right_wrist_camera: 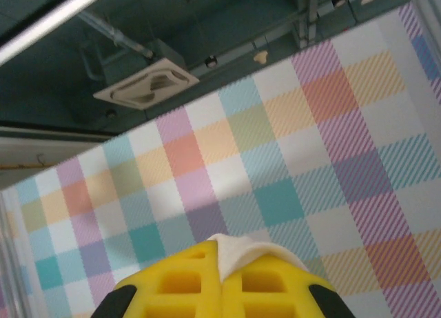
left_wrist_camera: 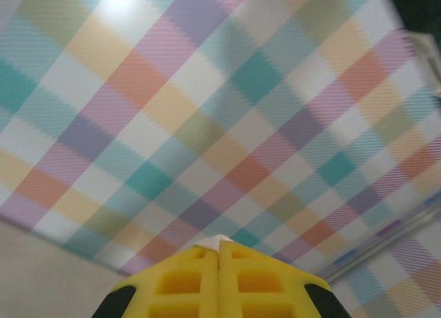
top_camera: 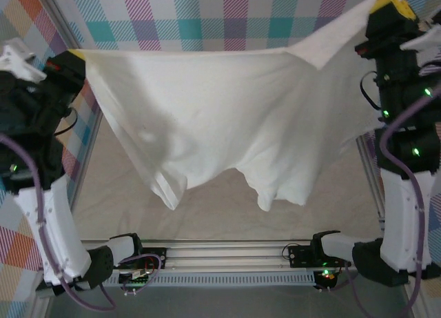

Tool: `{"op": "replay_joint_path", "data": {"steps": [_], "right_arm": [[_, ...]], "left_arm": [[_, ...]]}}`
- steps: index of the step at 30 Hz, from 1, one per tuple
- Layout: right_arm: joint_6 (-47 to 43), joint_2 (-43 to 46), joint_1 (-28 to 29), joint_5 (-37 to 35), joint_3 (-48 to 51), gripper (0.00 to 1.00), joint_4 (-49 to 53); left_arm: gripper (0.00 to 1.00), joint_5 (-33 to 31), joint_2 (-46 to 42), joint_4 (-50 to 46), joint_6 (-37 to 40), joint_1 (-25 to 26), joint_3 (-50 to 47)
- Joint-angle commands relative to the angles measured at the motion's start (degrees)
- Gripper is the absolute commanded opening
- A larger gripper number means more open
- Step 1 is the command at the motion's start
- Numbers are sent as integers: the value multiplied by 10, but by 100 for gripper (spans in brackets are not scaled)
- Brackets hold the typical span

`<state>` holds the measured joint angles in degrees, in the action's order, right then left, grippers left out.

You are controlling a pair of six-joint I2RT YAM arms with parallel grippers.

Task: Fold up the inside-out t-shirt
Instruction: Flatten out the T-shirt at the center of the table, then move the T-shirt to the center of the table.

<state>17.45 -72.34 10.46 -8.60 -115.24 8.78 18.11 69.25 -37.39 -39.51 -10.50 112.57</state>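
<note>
1. We have the t-shirt (top_camera: 220, 118) hanging in the air between the two arms, spread like a sheet above the pale surface (top_camera: 207, 207). Its lower edge droops in two points. From above we cannot tell whether they touch the surface.
2. Our left fingers (left_wrist_camera: 186, 280) are pressed together, with a thin sliver of white cloth showing at their tips. Our right fingers (right_wrist_camera: 182, 283) are clamped on a thicker wad of the same cloth.
3. We judge the step in hand to be stretching the shirt out so it can be laid flat. To do it well, we should lower both corners at the same rate and let the hanging edge land first. Then we draw the top edge across so the cloth settles without creases.
4. The left hold looks slim, so we should not pull the arms further apart, or that corner may slip free. Near the right hold a flap bunches and slopes up, and it will need smoothing.
5. The left arm (top_camera: 41, 214) is raised at the left side, its wrist aimed at the plaid wall (top_camera: 207, 14). The right arm (top_camera: 403, 214) is raised at the right side. Its wrist tilts toward wall and ceiling, and it grips at a point further up the top view than the left.
</note>
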Motion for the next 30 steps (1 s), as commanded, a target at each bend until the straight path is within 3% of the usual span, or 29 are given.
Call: {"op": "replay_joint_path", "data": {"steps": [1,7,8,10,12,13,15,16,21,25,30], "right_arm": [[-19,-106,-2,0,-4,0,52],[-13,-287,-1,15,-28,0,81],[-12,-326,-2,9,-43,0,80],[-12,-402,-3,8,-93,13,93],[-27,-502,-4,30,-212,38,153],[-33,-551,-5,37,-291,47,201],[-38,-636,-10,65,-455,56,315],[-26,-629,-14,77,-445,57,324],[-13,-502,-24,120,-256,58,359],[-20,-393,-24,159,-84,57,398],[42,-209,-24,175,303,43,244]], "left_arm": [[0,15,77,51,13,1,-91],[0,33,236,158,16,2,-176],[5,32,269,172,18,4,-173],[19,20,334,200,19,6,-154],[40,30,414,199,30,6,-97],[45,34,443,180,38,6,-64],[52,56,479,146,60,6,-11],[54,62,479,137,63,6,-5],[55,53,368,105,51,25,-98],[48,-22,250,44,52,95,-220],[0,-120,160,49,28,197,-414]]}}
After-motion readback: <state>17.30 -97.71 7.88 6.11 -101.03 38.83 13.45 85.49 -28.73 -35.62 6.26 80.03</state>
